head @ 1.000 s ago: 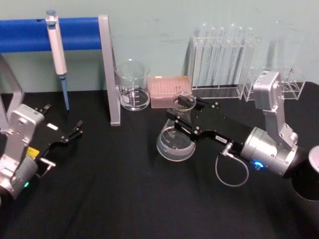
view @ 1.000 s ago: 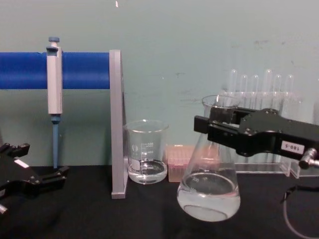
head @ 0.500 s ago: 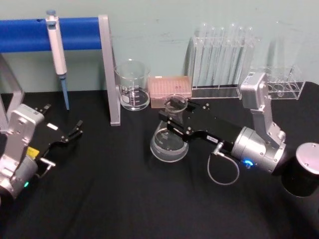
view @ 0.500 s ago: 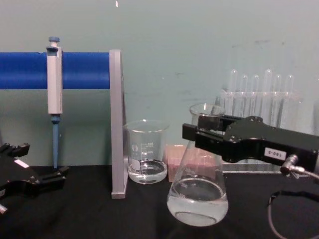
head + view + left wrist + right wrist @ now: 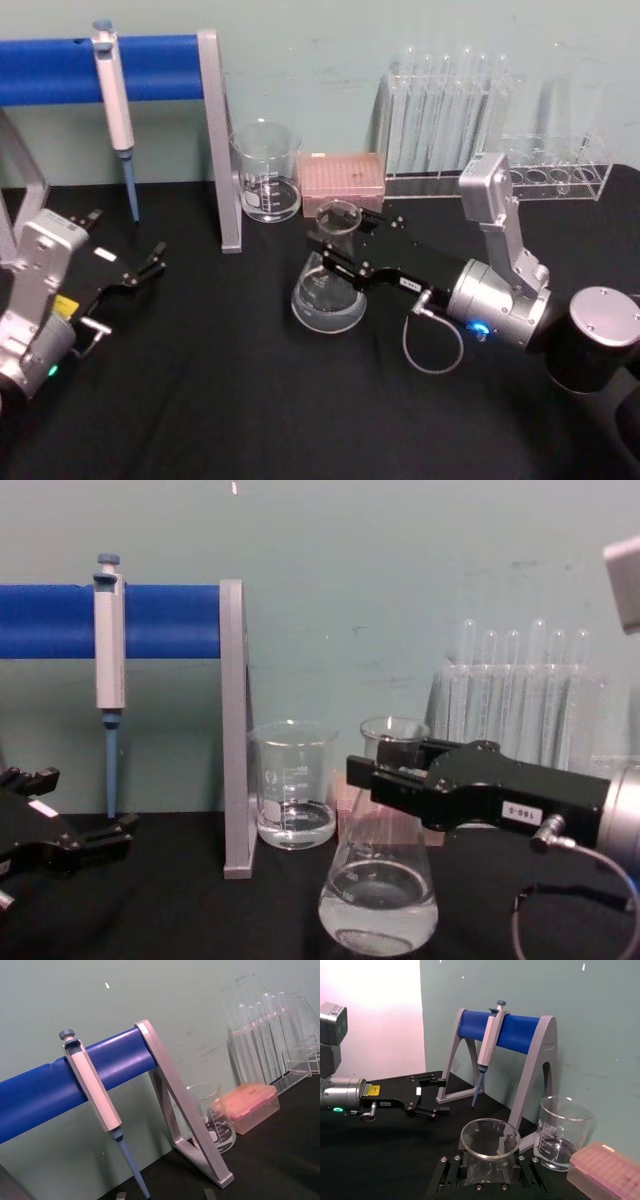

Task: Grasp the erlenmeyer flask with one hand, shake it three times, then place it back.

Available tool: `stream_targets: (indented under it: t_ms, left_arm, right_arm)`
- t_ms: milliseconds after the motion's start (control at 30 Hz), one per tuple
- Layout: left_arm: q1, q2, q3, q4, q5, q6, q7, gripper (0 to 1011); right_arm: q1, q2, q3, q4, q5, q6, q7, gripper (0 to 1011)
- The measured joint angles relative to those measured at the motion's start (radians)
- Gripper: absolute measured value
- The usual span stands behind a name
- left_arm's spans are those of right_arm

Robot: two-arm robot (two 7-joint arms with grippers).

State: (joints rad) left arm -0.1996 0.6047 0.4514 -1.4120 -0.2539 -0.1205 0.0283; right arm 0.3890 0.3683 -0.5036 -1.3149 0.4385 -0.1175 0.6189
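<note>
1) flask (image 5: 327, 292): sitting mid-table over black cloth (image 5: 250, 400), in front of beaker (image 5: 266, 175) & pink tip box (image 5: 342, 178); clear liquid lying in base. Can't tell if base is touching cloth.
2) R gripper (image 5: 338, 250): reaching in from right, jaws clamping flask neck just under rim.
3) L gripper (image 5: 140, 268): resting at left edge, near stand (image 5: 215, 140), jaws standing apart, holding nothing.
4) pipette (image 5: 115, 95): hanging on stand's blue bar.
5) tube rack (image 5: 440, 125): standing back right, by wall.
</note>
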Motion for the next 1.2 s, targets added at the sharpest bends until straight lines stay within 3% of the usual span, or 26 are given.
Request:
stream_targets:
  t_ms: [367,1200]
  left_arm:
    - [0.0,0.0,0.0,0.0,0.0,0.0,0.0,1001]
    - [0.0,0.0,0.0,0.0,0.0,0.0,0.0,1001]
  right_arm:
    - [0.022,-0.02,-0.016,0.064,-0.007,-0.008,0.013,450]
    - [0.044,-0.039,-0.033,0.126,-0.033,0.009,0.016,450]
